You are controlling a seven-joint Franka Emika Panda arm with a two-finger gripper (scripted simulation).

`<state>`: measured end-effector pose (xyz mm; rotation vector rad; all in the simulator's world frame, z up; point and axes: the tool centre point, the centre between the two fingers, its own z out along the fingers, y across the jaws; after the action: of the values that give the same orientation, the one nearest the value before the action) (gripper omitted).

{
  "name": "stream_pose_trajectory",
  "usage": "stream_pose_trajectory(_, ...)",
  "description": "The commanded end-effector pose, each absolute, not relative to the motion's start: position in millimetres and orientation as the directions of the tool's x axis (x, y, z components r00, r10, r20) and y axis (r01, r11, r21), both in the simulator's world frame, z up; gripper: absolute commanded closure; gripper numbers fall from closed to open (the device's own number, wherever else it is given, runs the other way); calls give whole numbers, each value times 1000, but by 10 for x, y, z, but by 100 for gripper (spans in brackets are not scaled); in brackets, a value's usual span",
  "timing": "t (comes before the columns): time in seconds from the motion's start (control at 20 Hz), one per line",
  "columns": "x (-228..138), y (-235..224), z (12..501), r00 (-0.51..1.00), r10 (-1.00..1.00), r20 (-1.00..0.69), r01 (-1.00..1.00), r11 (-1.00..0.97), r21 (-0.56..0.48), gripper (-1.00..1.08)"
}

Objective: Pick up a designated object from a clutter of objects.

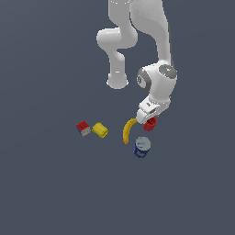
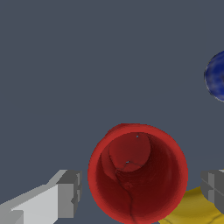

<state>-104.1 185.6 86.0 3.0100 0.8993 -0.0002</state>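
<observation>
As its fingers stand wide apart, the end effector (image 2: 142,188) straddles the small ribbed red cup (image 2: 138,174) at the frame's centre-right.

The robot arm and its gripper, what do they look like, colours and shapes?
The arm is glossy white, built of thick rounded segments with bulbous joints and grey round caps at the wrist. The gripper has a white body; in the wrist view its fingers are blocky, light grey with darker grey pads. No cables show.

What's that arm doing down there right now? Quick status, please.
Gripper open, fingers either side of the red cup, not closed on it. Cup upright, mouth up. Banana close beside the cup; blue can stands apart.
</observation>
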Motion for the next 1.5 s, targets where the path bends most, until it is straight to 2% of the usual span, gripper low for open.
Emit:
stream_pose_trajectory(0.0, -1049, 1857, 760, 836, 549, -1, 549, -836, 0, -92)
stream_pose_trajectory(0.5, -1054, 1860, 500, 834, 551, 0, 551, -834, 0, -92)
stream_pose_trajectory(0.55, -1054, 1860, 500, 834, 551, 0, 551, -834, 0, 108)
stream_pose_trajectory(1.45, -1065, 1774, 629, 835, 551, 2, 551, -835, 1, 108)
